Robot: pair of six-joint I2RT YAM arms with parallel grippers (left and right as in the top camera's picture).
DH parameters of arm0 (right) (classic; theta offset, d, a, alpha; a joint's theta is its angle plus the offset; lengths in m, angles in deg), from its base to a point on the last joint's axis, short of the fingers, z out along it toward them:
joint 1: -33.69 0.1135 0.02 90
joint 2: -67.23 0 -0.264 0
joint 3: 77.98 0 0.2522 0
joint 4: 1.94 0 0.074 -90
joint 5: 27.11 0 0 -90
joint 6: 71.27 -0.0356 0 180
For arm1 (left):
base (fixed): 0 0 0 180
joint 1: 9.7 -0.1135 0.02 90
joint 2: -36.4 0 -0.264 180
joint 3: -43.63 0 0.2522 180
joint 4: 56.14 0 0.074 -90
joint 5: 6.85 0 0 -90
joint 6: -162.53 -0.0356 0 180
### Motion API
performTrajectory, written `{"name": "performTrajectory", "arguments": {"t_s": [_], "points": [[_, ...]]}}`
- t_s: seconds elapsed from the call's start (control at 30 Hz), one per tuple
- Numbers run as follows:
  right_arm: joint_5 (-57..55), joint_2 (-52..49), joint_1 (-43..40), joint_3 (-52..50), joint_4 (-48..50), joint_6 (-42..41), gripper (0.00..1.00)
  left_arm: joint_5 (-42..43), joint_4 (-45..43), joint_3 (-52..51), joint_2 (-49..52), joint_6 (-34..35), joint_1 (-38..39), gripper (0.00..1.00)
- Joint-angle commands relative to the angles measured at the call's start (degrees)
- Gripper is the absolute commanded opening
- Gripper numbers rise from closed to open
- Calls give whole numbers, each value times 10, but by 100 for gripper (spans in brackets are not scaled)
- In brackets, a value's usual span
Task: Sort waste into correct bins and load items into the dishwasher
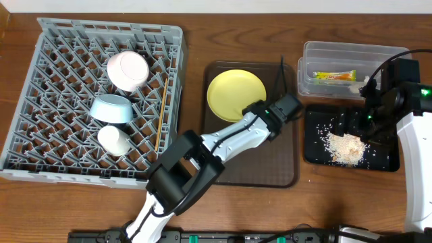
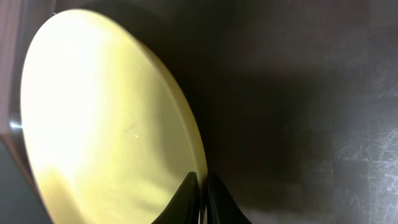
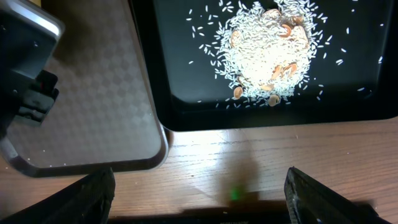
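The pale yellow plate [image 1: 233,91] lies on the brown tray [image 1: 283,172]. My left gripper [image 1: 255,110] is shut on its near rim; in the left wrist view the rim [image 2: 112,118] sits between the fingertips [image 2: 203,199]. My right gripper [image 1: 368,120] hangs open over the black tray [image 1: 317,135], which holds a heap of rice crumbs [image 1: 344,148]. In the right wrist view the crumbs [image 3: 267,50] lie ahead of the open fingers [image 3: 199,196]. The snack wrapper [image 1: 334,76] lies in the clear tub [image 1: 307,67]. The white scrap is not clearly visible.
The grey dish rack [image 1: 47,40] at left holds a white bowl [image 1: 127,69], a light blue bowl [image 1: 111,108], a white cup [image 1: 113,140] and chopsticks [image 1: 162,115]. The brown tray's corner [image 3: 93,112] shows left of the black tray [image 3: 186,112].
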Motion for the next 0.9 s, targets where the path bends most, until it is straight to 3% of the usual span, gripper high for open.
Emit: {"name": "performTrajectory", "arguments": {"t_s": [0.0, 0.13, 0.27, 0.57, 0.87], "points": [[-4, 9, -7, 4, 0, 5, 85, -37, 2, 7, -11, -14, 3, 8], [-4, 9, -7, 4, 0, 5, 85, -48, 9, 7, -11, -14, 6, 8], [-4, 9, -7, 4, 1, 4, 85, -120, 10, 7, -11, -15, 12, 8], [-4, 9, -7, 4, 1, 5, 86, -195, 10, 7, -14, -21, 19, 8], [-4, 9, -7, 4, 2, 5, 85, -209, 19, 7, -49, -20, 19, 7]]}}
